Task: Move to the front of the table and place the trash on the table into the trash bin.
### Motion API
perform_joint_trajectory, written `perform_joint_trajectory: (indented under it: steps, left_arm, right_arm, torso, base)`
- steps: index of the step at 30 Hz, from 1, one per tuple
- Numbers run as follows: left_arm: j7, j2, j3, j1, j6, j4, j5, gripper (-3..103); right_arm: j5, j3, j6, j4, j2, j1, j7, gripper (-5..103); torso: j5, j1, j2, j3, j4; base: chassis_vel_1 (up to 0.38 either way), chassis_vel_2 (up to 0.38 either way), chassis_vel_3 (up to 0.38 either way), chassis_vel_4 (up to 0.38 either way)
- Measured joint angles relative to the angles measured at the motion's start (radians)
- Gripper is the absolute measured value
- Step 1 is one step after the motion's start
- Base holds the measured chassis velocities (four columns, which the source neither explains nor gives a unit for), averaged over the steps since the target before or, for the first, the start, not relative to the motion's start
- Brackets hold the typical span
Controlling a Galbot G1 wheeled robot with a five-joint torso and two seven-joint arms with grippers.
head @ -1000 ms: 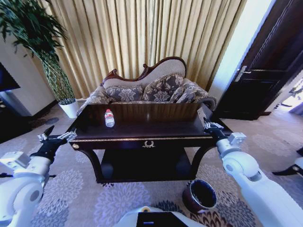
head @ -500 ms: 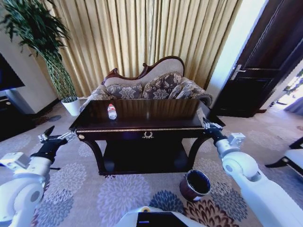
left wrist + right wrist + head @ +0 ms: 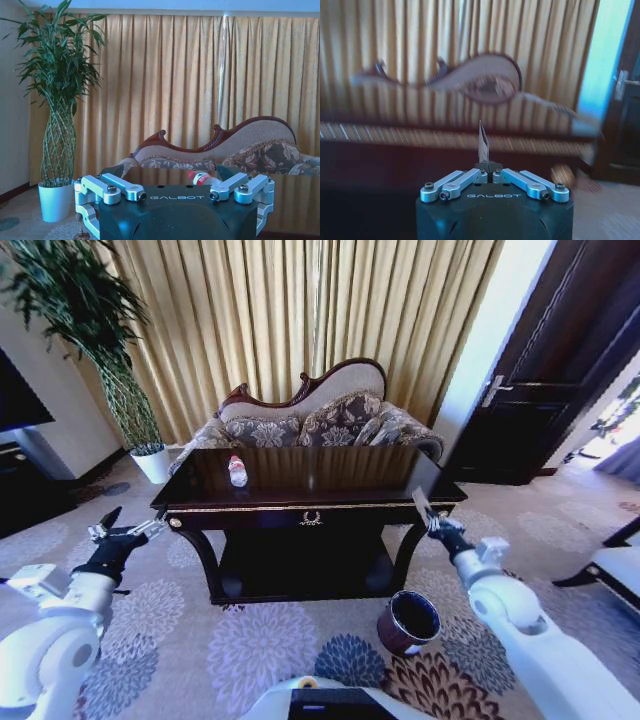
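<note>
The dark glossy table stands ahead of me with a clear bottle with a red cap lying on its left half. That bottle also appears beyond my left gripper, which is open. In the head view the left gripper hovers off the table's left front corner. My right gripper hangs by the right front corner, shut on a thin flat scrap that sticks up from its fingers. The round brown trash bin sits on the carpet below the right gripper.
A patterned sofa and gold curtains stand behind the table. A white plant pot and a black TV stand are at the left, a dark door at the right. Patterned carpet lies in front of the table.
The whole picture has shifted, and the table now looks a little farther and higher. My right gripper has come off the table's right edge and lower, with the thin scrap now showing.
</note>
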Motion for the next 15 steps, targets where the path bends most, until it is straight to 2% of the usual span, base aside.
perform_joint_trajectory:
  steps: [2,6,8,10,15]
  left_arm:
    - [0.000,0.001,-0.005,0.000,-0.004,0.002,-0.001,100]
    - [0.000,0.001,-0.007,0.001,-0.006,0.002,-0.002,100]
    - [0.000,0.000,-0.009,0.005,-0.009,0.004,-0.002,100]
    - [0.000,-0.005,-0.009,0.006,-0.011,0.007,-0.002,100]
    - [0.001,-0.011,-0.008,0.007,-0.013,0.007,-0.002,100]
  right_arm:
    - [-0.064,-0.036,0.042,-0.118,0.023,0.000,-0.027,0]
    - [-0.100,-0.062,0.066,-0.212,0.043,0.016,-0.041,0]
    - [-0.138,-0.084,0.087,-0.327,0.065,0.044,-0.063,0]
    - [-0.148,-0.105,0.099,-0.450,0.084,0.081,-0.086,0]
    - [-0.159,-0.131,0.112,-0.620,0.093,0.143,-0.139,0]
  torso:
    - [0.0002,0.000,0.000,0.000,0.0000]
    - [0.0001,-0.001,0.000,0.000,0.0000]
    - [0.0002,-0.001,0.000,0.000,0.0002]
    - [0.0001,0.000,0.000,0.000,0.0001]
    - [0.0000,0.000,0.000,0.000,0.0003]
  base:
    - [0.000,0.000,0.000,0.000]
    - [0.000,0.000,0.000,0.000]
    - [0.000,0.000,0.000,0.000]
    - [0.000,0.000,0.000,0.000]
    - [0.000,0.000,0.000,0.000]
